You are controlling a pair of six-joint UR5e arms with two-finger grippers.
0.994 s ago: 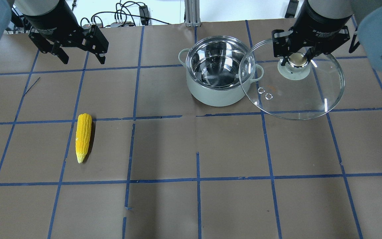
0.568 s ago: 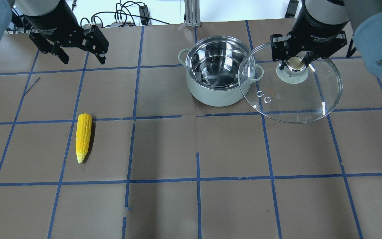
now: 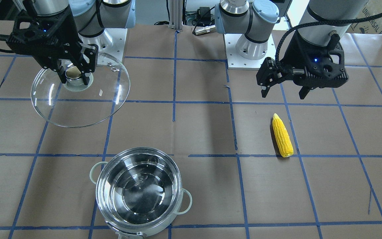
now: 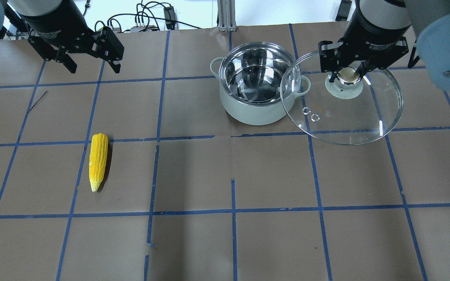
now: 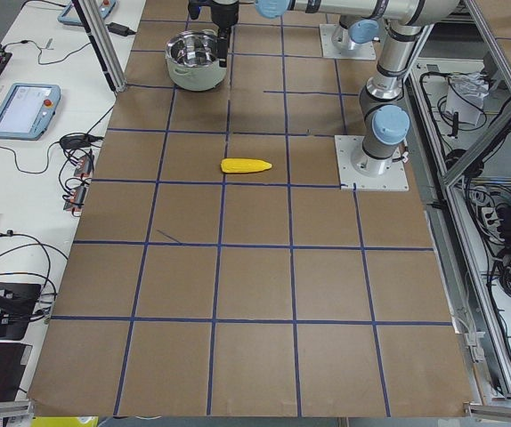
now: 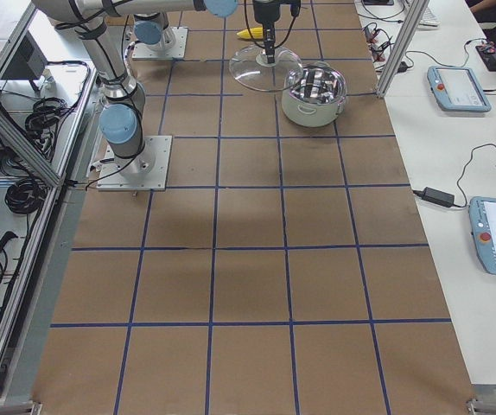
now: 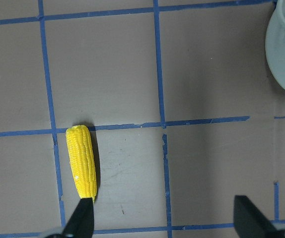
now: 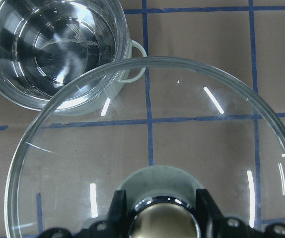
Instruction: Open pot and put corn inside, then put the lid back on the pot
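The steel pot (image 4: 259,84) stands open and empty at the table's far middle; it also shows in the front view (image 3: 139,191). My right gripper (image 4: 347,74) is shut on the knob of the clear glass lid (image 4: 350,113) and holds it in the air to the right of the pot, its edge overlapping the pot's rim in the overhead view. The lid also shows in the front view (image 3: 78,99) and the right wrist view (image 8: 152,148). The yellow corn (image 4: 98,160) lies on the table at the left. My left gripper (image 4: 92,67) is open and empty, high above the table behind the corn (image 7: 82,167).
Brown paper with a blue tape grid covers the table (image 4: 233,234). Cables and a metal post (image 4: 225,15) lie beyond the far edge. The arm bases (image 3: 247,49) stand at the robot's side.
My right gripper has barely moved the lid. My left gripper has barely moved. Corn and pot have not moved.
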